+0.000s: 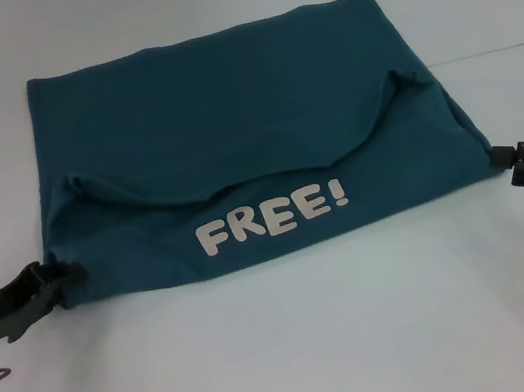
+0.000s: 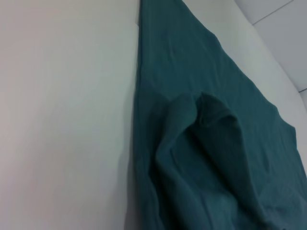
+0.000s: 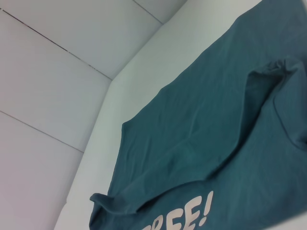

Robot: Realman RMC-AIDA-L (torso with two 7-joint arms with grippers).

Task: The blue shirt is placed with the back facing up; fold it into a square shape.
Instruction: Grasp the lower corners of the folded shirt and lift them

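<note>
Nearest me, my left tool (image 1: 53,276) is closing at the near left corner of the blue shirt (image 1: 230,130), and my right tool (image 1: 507,156) is open at the near right corner, each low at the shirt's side edge. One shirt lies on the white bench (image 1: 290,353), and it is the only cloth here. Its near part is folded over so the white lettering (image 1: 273,217) faces up, with a sagging, curved edge across the middle; beyond that the plain back lies flat toward the far edge.

I judge the cloth light, soft and limp: it lies in soft folds and wrinkles, as both wrist views show. It will not hold a line by itself, so corners and fold edges are the places to take it, with both tools moving together to keep the edge taut.
</note>
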